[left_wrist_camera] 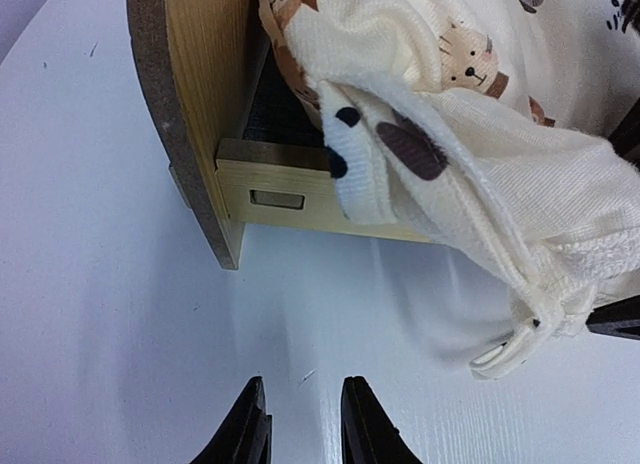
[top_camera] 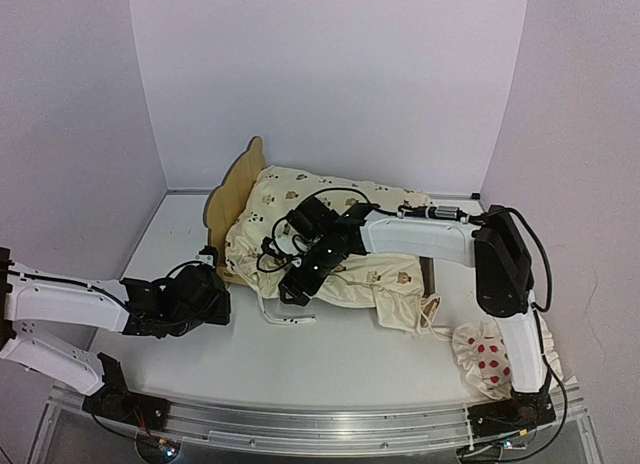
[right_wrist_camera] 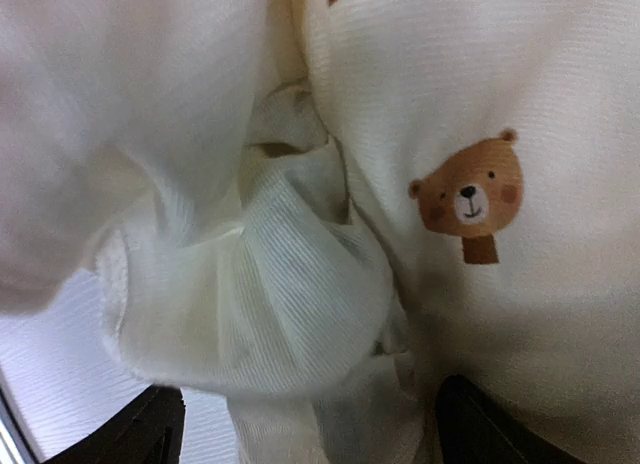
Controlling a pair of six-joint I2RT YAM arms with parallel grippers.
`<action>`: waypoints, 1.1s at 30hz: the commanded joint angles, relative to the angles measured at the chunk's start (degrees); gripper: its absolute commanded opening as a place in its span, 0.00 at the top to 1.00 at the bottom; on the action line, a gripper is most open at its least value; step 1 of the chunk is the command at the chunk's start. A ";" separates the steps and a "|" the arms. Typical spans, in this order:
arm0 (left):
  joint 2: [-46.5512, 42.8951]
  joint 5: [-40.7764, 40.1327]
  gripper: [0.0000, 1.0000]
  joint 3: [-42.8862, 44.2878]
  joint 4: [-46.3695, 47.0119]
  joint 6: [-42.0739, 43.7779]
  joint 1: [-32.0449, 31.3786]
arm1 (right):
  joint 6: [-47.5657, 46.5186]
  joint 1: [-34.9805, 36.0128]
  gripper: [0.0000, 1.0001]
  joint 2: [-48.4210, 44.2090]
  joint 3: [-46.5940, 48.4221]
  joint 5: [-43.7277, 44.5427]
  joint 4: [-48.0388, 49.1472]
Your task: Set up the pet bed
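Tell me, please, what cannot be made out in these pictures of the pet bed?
- Top view: the cover hides most of the pet bed, its base included.
- Top view: the right arm crosses part of the dotted pillow.
- Right wrist view: the bottom edge cuts off the right gripper; the cover at upper left is blurred.

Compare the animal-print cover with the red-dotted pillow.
Print: the cover carries small bears and cats on cream, while the pillow has red dots on white. Size: the cover is far larger than the pillow. Place: the cover lies heaped over the pet bed, while the pillow sits off it on the table, near the front right corner. Both are soft, pale fabric.
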 commanded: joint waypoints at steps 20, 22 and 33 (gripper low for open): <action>-3.47 2.56 0.77 -0.70 2.14 -1.03 0.20 | -45.66 10.85 0.45 13.26 -17.35 51.42 58.86; -4.01 2.92 0.77 -0.91 1.91 -1.60 0.19 | -46.66 11.02 0.56 13.12 -17.26 52.14 61.37; -11.32 2.94 0.77 -5.79 -0.05 -6.05 0.19 | -47.27 11.80 0.72 7.95 -16.20 53.74 61.41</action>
